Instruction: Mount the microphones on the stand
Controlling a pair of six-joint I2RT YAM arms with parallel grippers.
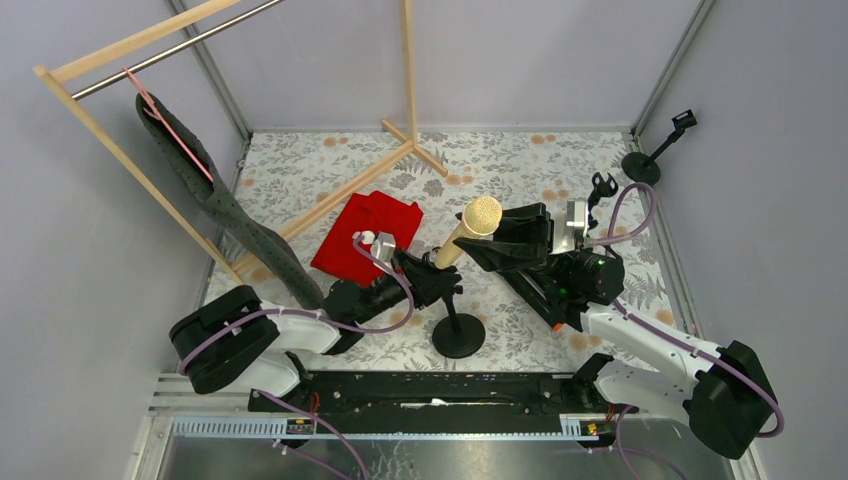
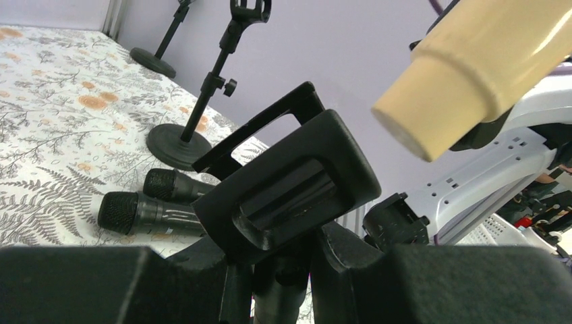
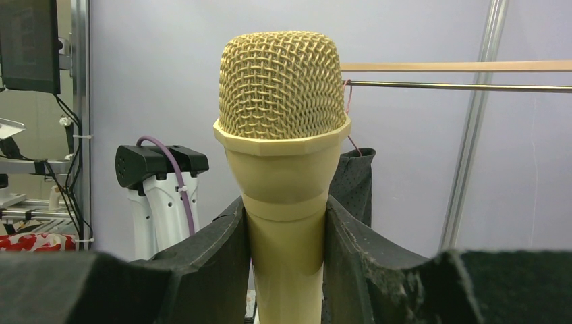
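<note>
My right gripper (image 1: 487, 243) is shut on the cream-beige microphone (image 1: 470, 228), gripping its body just under the mesh head (image 3: 283, 88), fingers (image 3: 222, 250) on both sides. The microphone tilts with its head up and its tail end (image 2: 465, 74) close above the black clip (image 2: 290, 192) of the near stand (image 1: 458, 335). My left gripper (image 1: 447, 283) is shut on that stand's stem just below the clip (image 2: 280, 270). Two black microphones (image 2: 138, 212) lie side by side on the table beyond the clip; their end tips are hidden.
Two more black stands are at the back right, one (image 1: 603, 188) by my right arm and one (image 1: 655, 150) in the corner. A red cloth (image 1: 368, 235) lies mid-table. A wooden clothes rack (image 1: 150, 40) with a dark grey garment (image 1: 230, 215) fills the left.
</note>
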